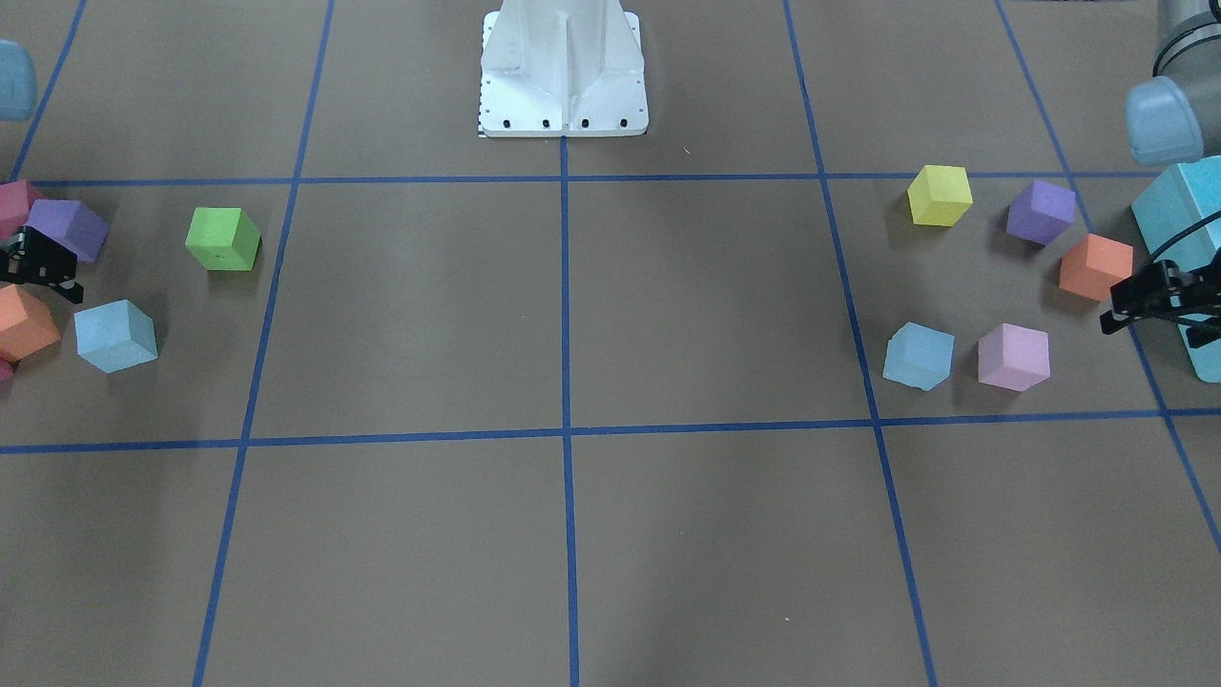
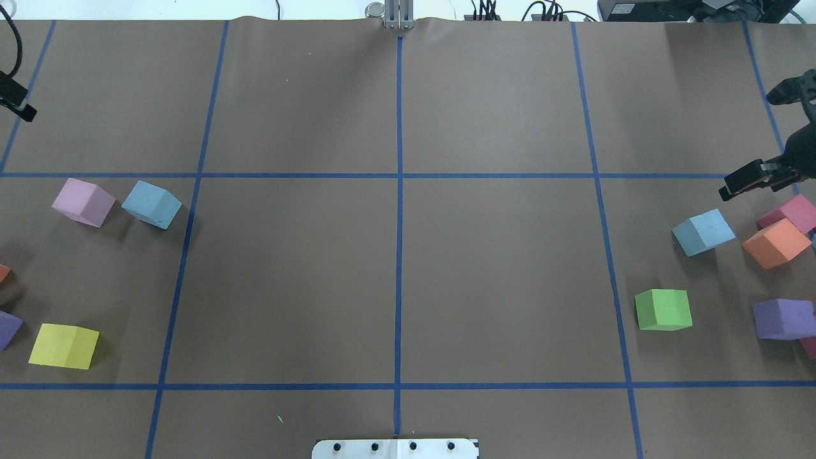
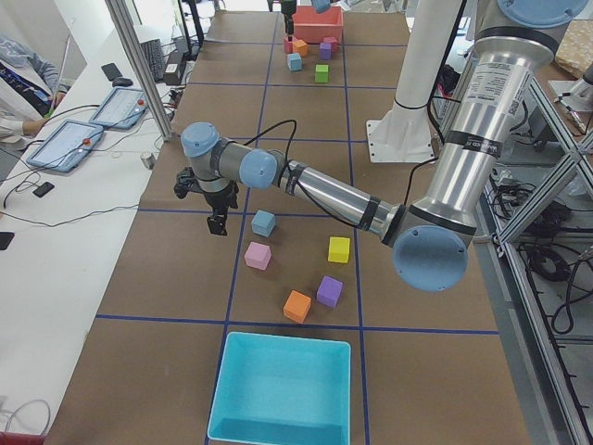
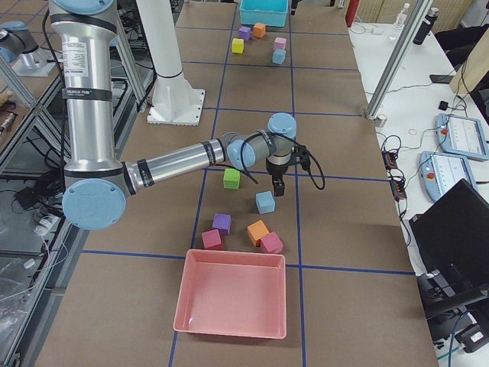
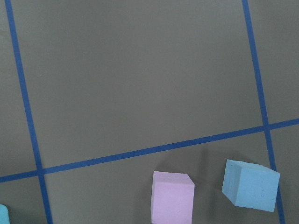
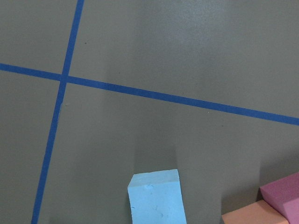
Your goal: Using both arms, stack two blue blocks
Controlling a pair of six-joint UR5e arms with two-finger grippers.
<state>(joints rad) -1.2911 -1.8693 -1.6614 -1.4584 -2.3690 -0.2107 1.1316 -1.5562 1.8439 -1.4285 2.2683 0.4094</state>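
Note:
One pale blue block (image 2: 152, 204) lies on the robot's left side next to a pink cube (image 2: 83, 202); it also shows in the left wrist view (image 5: 251, 189) and the front view (image 1: 919, 356). The other blue block (image 2: 703, 232) lies on the right side beside an orange cube (image 2: 774, 243); it also shows in the right wrist view (image 6: 156, 198) and the front view (image 1: 115, 335). My left gripper (image 1: 1159, 322) hovers beyond and outboard of its block, fingers apart and empty. My right gripper (image 2: 757, 180) hovers just beyond its block, apparently open and empty.
A green cube (image 2: 663, 310), a purple cube (image 2: 781, 319) and a magenta cube (image 2: 790, 213) lie on the right; a yellow cube (image 2: 64, 346) lies on the left. A turquoise bin (image 3: 283, 389) and a pink bin (image 4: 233, 298) sit at the table ends. The white pedestal (image 1: 563, 76) stands at the robot's edge.

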